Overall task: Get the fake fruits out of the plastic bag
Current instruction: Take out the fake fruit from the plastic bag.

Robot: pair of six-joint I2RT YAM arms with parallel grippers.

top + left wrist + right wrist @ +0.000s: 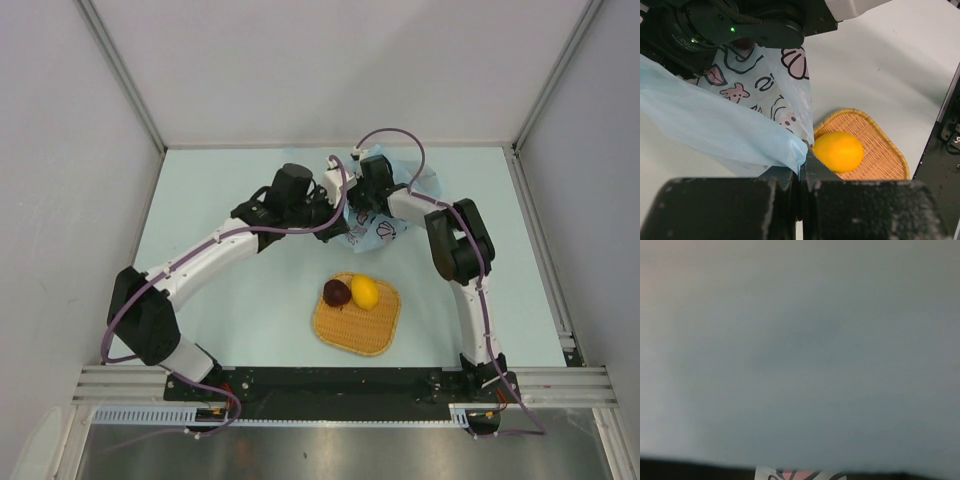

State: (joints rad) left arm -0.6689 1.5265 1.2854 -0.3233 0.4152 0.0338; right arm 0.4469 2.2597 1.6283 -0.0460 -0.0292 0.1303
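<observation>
Setting: a pale blue-green table (250,320) with plain white walls on three sides.
Nearest, 6 o'clock of the table's centre: a woven orange tray (375,335) holding a yellow lemon (365,291) with a dark purple plum (337,293) touching it at its 9 o'clock.
Beyond, 12 o'clock of the tray: the plastic bag (715,125), crumpled, between the two arms.
Left gripper (801,170): pressed together, pinching the bag's thin edge at the bag's 9 o'clock side and holding it up off the table.
Right gripper (360,205): down over the bag from its 1 o'clock side. Its own camera shows mostly blurred pale blue plastic, but the jaws are partly spread.
Key relation: any fruit left in the bag lies straight below the right gripper, which is the farther arm. None shows plainly.
Bag's long axis: cannot tell, because the arms cover it.
Writing: none readable. The bag has only a cartoon print of pink shells and small figures in dark outline.
</observation>
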